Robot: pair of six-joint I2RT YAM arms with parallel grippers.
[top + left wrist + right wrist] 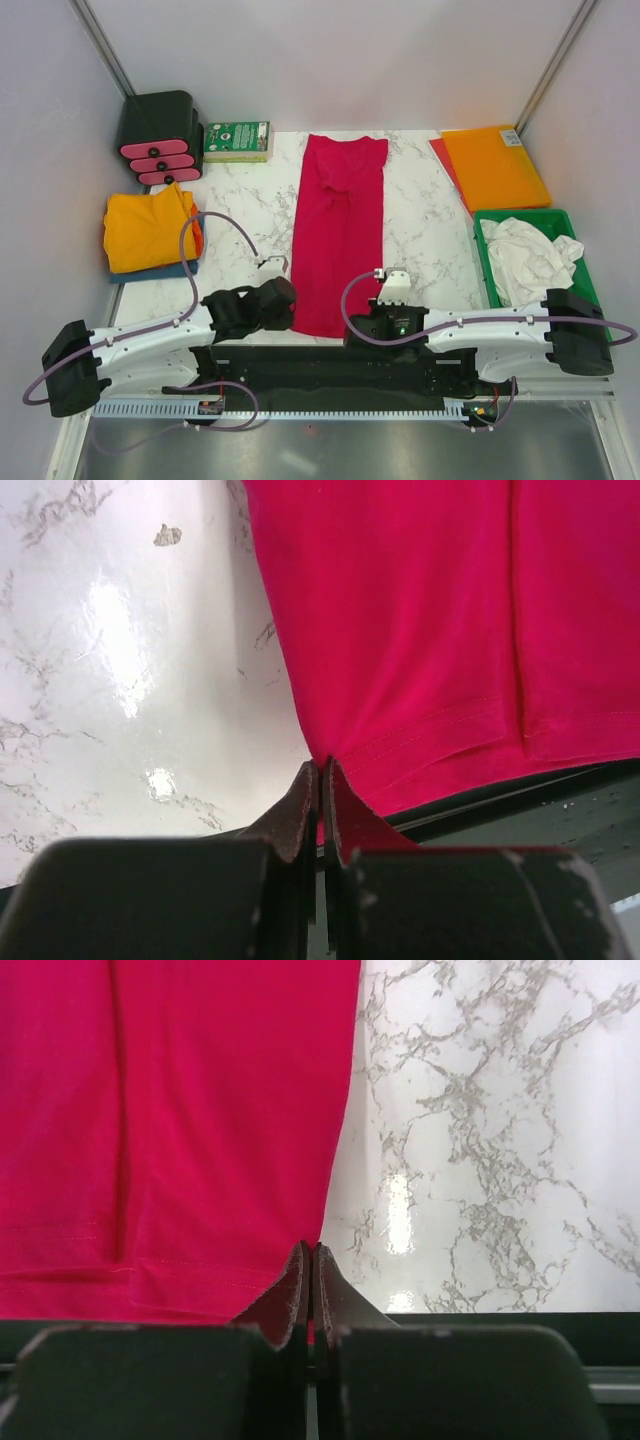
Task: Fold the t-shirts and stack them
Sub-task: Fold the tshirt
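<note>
A crimson-red t-shirt (338, 230), folded into a long narrow strip, lies down the middle of the marble table. My left gripper (292, 312) is shut on the near left corner of its hem; in the left wrist view the fingertips (320, 772) pinch red cloth (440, 630). My right gripper (352, 328) is shut on the near right corner, and the right wrist view shows its tips (312, 1250) closed on the shirt's edge (180, 1120). A folded golden-yellow t-shirt (148, 228) rests on a blue one (165, 271) at the left. A crumpled white t-shirt (530, 255) lies in the green tray (483, 250).
An orange plastic sheet (495, 165) lies at the back right. At the back left stand a black chest with pink drawers (158, 140) and a green box (237, 140). Grey walls close in both sides. The black base rail (330, 365) runs along the near edge.
</note>
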